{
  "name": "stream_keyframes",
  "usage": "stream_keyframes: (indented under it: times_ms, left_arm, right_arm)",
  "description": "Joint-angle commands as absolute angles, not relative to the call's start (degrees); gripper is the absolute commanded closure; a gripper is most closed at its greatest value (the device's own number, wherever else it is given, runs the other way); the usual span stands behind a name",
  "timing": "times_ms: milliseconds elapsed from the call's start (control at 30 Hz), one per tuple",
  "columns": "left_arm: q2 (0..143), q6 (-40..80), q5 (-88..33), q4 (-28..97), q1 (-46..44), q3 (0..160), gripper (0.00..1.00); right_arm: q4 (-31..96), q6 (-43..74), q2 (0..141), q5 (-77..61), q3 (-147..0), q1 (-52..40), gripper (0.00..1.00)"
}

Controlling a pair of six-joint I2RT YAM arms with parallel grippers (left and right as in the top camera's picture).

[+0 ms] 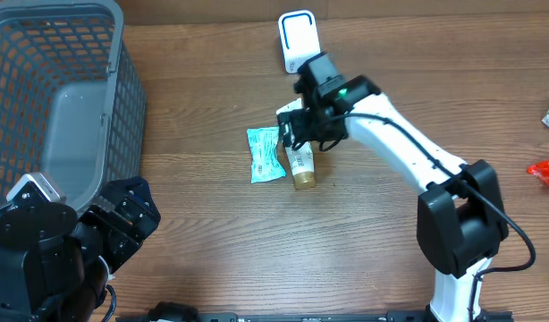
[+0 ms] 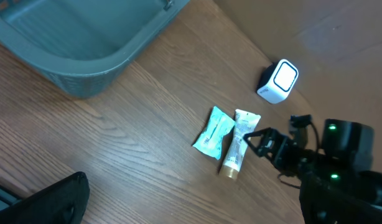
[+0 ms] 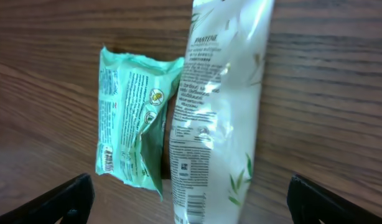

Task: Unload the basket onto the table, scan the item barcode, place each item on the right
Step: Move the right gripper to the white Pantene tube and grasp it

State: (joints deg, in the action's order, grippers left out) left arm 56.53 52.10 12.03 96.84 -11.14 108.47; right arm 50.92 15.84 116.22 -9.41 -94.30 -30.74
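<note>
Pick-up is being set up: right gripper (image 3: 191,194), jaws spread, is being held over the Pantene tube (image 3: 219,106); lowering and closing likely being needed next

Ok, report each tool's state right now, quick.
Left tool: open, holding nothing.
Right tool: open, holding nothing, its fingers wide on either side of the tube.

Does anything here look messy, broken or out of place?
Nothing spilled or broken. The green packet looks crumpled beside the white tube, and a red packet lies far off at the overhead view's right edge.
</note>
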Motion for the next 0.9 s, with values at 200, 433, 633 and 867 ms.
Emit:
stream_keyframes:
  times_ms: [200, 433, 633, 867]
  left_arm:
    - [56.62, 51.22, 12.01, 96.79, -10.68, 108.75, 0.00]
    - [56.62, 51.22, 12.01, 96.79, -10.68, 108.75, 0.00]
    - [56.62, 51.22, 12.01, 96.79, -10.68, 108.75, 0.00]
    - [56.62, 51.22, 12.01, 96.79, -10.68, 108.75, 0.00]
  right_arm:
    - [43.38, 28.36, 115.92, 5.54, -85.62, -33.78, 0.20]
    - [37.01, 27.99, 115.92, 5.52, -80.29, -34.57, 0.25]
    - [36.23, 24.01, 115.83, 5.37, -80.40, -35.48, 0.24]
    - [34.98, 22.50, 113.71, 3.57, -81.82, -37.19, 0.22]
